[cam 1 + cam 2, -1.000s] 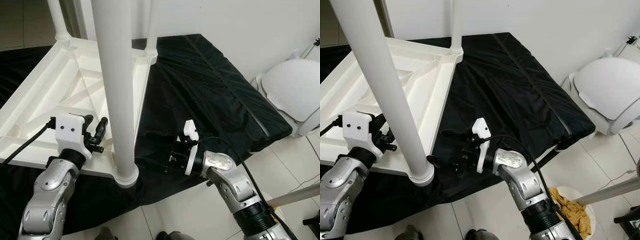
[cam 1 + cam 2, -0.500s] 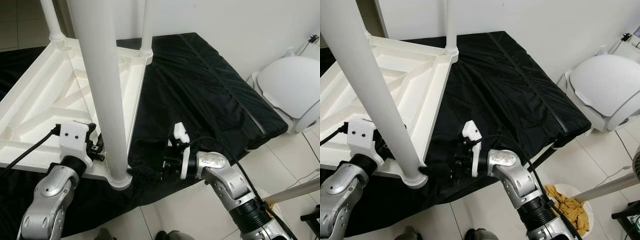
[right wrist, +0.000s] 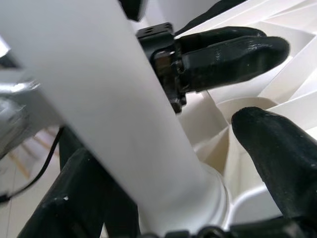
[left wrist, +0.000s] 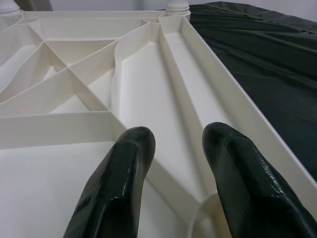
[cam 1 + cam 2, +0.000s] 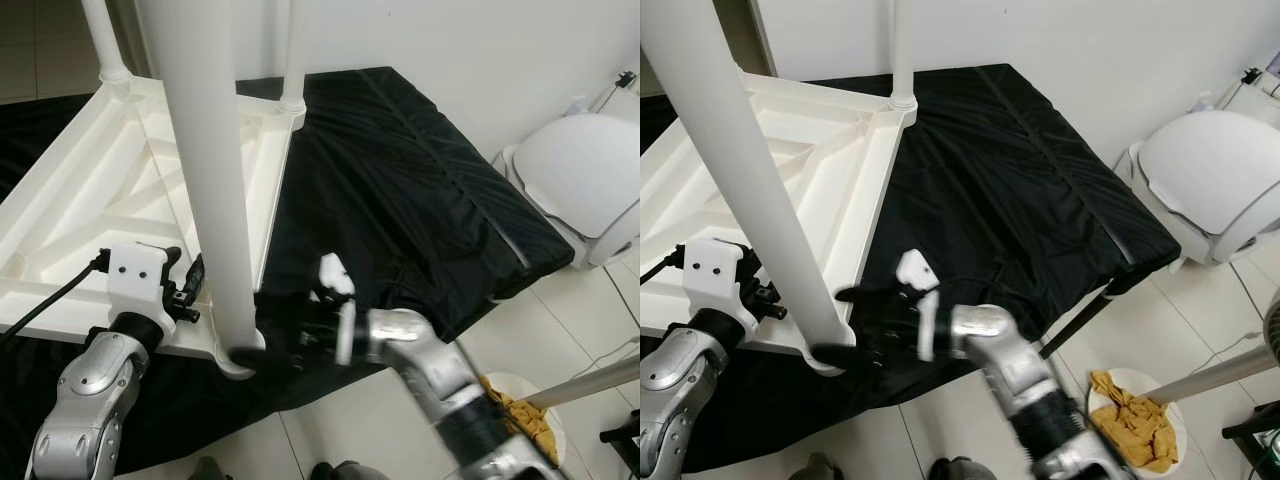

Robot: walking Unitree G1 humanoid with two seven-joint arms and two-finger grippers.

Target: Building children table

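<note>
A white plastic children's table [image 5: 110, 190] lies upside down on a black cloth, with its legs standing up. The near leg [image 5: 215, 150] rises from a round socket [image 5: 238, 362] at the table's front corner. My right gripper [image 5: 843, 322] is open at that socket, one black finger on each side of the leg's base; in the right wrist view the right gripper [image 3: 173, 183] straddles the leg with a gap at one finger [image 3: 277, 158]. My left gripper [image 5: 193, 290] hovers open over the ribbed underside just left of the same leg, holding nothing.
Two more legs [image 5: 290, 50] [image 5: 100, 40] stand at the far corners. The black cloth [image 5: 400, 180] covers a low platform that ends at the tiled floor. To the right are a white rounded lid [image 5: 590, 180] and a bin with yellow cloth [image 5: 1135, 420].
My right gripper has swung left across the black cloth to the base of the near leg and now straddles it. The left gripper has stayed by the corner. The camera has shifted slightly.
</note>
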